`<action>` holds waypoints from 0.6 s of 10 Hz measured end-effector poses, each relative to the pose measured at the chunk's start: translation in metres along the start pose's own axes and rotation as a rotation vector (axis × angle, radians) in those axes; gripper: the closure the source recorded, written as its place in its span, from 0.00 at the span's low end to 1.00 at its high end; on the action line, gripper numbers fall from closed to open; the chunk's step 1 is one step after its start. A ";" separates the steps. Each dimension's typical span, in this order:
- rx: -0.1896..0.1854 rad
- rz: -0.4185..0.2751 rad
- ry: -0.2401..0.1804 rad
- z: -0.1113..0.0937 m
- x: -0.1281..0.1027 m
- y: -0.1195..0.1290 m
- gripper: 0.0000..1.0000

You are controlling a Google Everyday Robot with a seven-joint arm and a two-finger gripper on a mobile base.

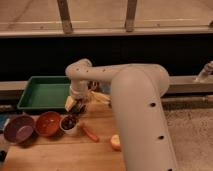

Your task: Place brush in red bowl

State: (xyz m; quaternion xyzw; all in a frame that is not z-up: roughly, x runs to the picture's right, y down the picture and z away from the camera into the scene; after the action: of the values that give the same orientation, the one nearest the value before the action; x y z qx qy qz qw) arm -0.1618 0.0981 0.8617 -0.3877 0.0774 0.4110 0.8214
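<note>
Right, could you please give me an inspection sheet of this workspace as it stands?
Surface: wooden table, things crowded at left.
Job's things: red bowl between purple bowl and white cup; brush not made out.
Clutter: purple bowl, white cup with dark contents, orange stick, round fruit, green tray.
Gripper: gripper open, low behind the white cup.
Cables: nothing seen.
Surroundings: dark wall and railing posts behind.
</note>
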 end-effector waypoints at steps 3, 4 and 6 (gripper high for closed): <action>-0.039 0.047 0.048 0.025 0.007 -0.014 0.20; -0.043 0.055 0.060 0.029 0.009 -0.016 0.20; -0.053 0.071 0.077 0.036 0.012 -0.019 0.20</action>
State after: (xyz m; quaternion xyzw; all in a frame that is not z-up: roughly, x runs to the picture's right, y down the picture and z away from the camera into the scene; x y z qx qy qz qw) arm -0.1472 0.1242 0.8922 -0.4219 0.1120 0.4266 0.7921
